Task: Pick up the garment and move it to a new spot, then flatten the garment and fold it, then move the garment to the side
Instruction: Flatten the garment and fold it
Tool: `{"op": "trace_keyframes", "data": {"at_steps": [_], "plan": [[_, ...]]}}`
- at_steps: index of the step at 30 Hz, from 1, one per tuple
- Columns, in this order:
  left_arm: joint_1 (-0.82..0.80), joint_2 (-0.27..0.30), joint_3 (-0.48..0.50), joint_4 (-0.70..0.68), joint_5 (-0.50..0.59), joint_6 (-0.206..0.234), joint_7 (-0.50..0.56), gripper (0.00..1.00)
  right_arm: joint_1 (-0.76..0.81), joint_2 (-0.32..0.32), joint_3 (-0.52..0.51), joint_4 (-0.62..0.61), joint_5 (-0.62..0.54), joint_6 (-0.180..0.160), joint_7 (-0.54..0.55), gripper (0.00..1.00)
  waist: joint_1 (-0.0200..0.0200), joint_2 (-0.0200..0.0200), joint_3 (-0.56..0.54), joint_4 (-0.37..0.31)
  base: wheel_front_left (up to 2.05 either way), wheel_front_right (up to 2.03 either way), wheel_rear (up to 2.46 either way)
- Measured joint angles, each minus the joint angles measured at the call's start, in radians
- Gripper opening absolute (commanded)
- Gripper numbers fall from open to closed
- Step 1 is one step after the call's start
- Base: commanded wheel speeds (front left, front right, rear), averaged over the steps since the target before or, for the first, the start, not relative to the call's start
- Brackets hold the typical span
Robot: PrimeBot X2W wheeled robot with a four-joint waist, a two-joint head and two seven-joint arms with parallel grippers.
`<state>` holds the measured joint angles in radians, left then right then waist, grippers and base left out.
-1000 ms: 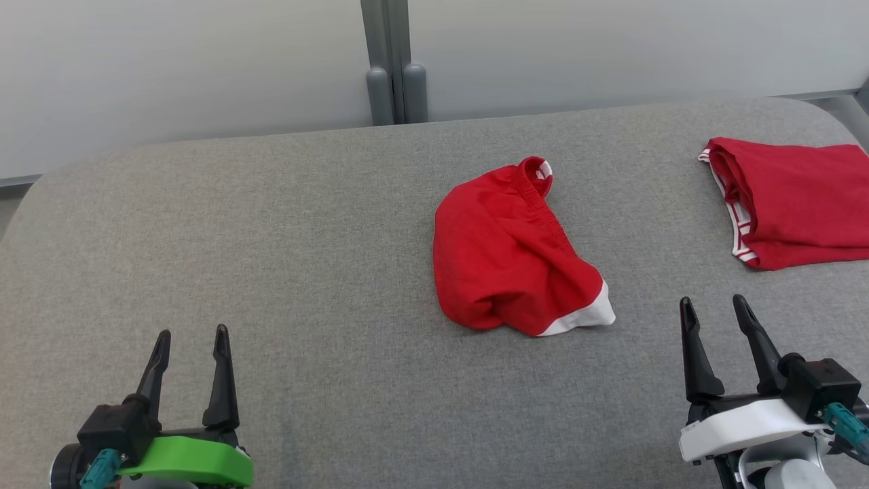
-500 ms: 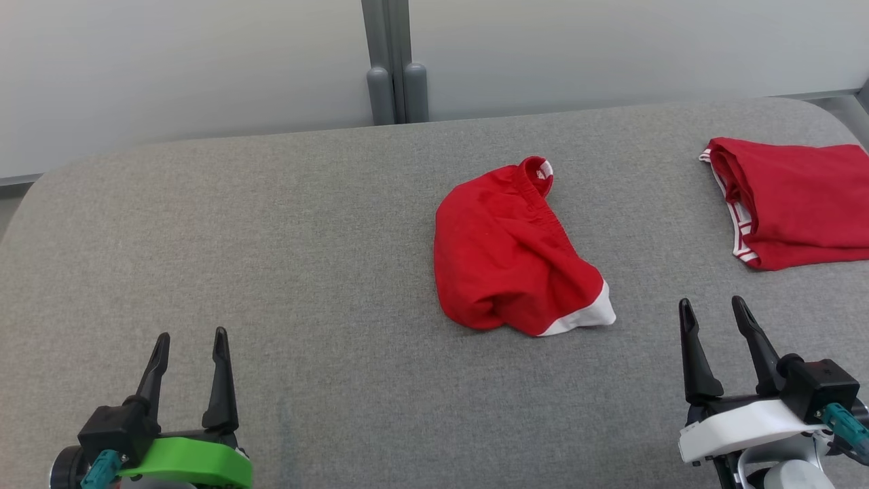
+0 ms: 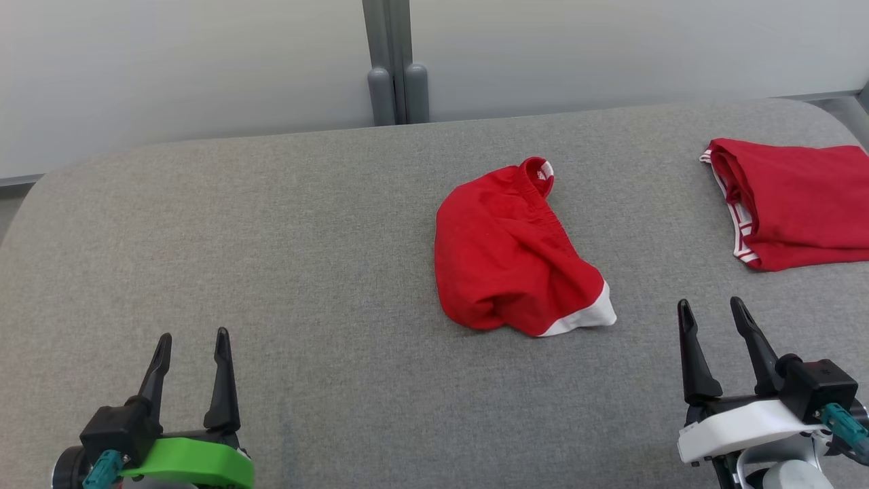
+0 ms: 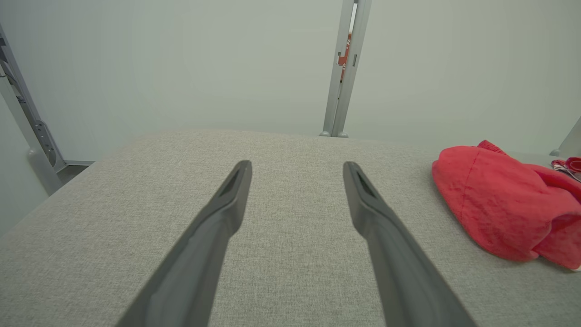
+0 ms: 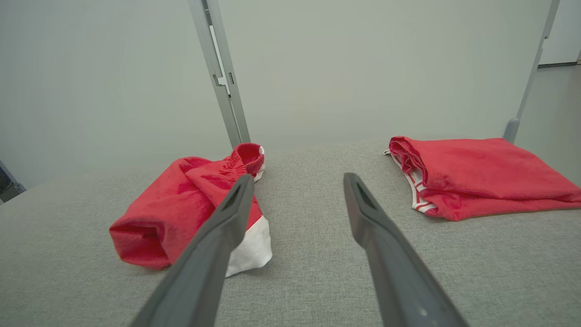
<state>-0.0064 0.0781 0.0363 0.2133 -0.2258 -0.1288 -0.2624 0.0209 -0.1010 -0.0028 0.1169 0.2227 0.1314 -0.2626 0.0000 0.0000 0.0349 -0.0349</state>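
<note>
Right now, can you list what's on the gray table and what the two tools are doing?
Surface: gray padded table
Middle: crumpled red garment with a white edge, lying loose
Far right: folded red garment with striped trim
Left tool: open, empty, over bare table
Right tool: open, empty, between the two garments, touching neither

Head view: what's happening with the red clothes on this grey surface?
Nothing is being handled yet. A crumpled red garment lies in the middle of the grey surface, untouched. A folded red garment lies at the far right. The left gripper and right gripper hover open at the near edge, both empty.
</note>
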Motion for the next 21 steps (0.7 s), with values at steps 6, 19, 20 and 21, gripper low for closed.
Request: {"op": "trace_keyframes", "data": {"at_steps": [6,19,20,21], "plan": [[0.0,-0.001,0.0,0.002,0.002,0.0,0.0,1.0,-0.001,0.0,0.001,0.0,0.0,0.0,0.0,1.0,0.0,0.0,0.001,0.003,0.0,0.0,0.0],[-0.006,-0.002,-0.014,0.002,0.004,-0.001,0.0,1.0,-0.089,-0.036,0.038,0.024,-0.005,0.0,0.0,1.0,0.0,0.0,0.022,0.02,0.0,0.0,0.0],[-0.012,-0.002,-0.02,0.004,0.004,-0.002,0.0,1.0,-0.14,-0.054,0.048,0.046,-0.006,0.0,0.0,1.0,0.0001,0.0,0.031,0.032,0.0,0.0,0.0],[-0.014,-0.002,-0.022,0.004,0.004,-0.002,0.0,1.0,-0.16,-0.062,0.052,0.061,-0.007,0.0,0.0,1.0,0.0,0.0,0.035,0.036,0.0,0.0,0.0]]}}
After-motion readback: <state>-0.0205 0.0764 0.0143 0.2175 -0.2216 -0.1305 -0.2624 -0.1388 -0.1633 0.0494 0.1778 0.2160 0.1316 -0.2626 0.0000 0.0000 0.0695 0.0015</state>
